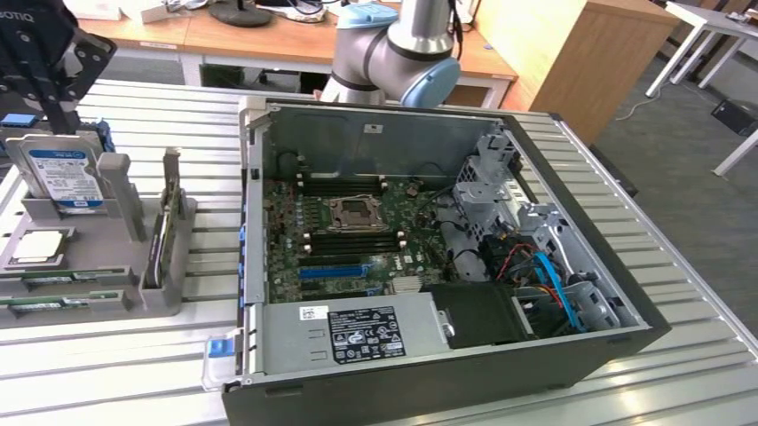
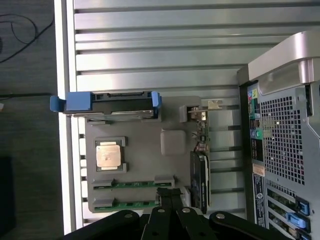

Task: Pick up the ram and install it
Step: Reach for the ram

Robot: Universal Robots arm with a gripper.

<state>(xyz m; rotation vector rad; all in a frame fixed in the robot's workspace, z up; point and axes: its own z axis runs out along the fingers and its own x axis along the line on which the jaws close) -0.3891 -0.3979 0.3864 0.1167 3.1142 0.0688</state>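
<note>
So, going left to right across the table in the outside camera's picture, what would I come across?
Hard drive standing in the grey holder → upright card → open computer case, where the processor socket comes first, then the blue cables.

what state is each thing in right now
gripper: shut, empty
ram: standing on edge in gray holder
hard drive: upright in holder
expansion card: standing on edge in holder
computer case: open, side panel off
</note>
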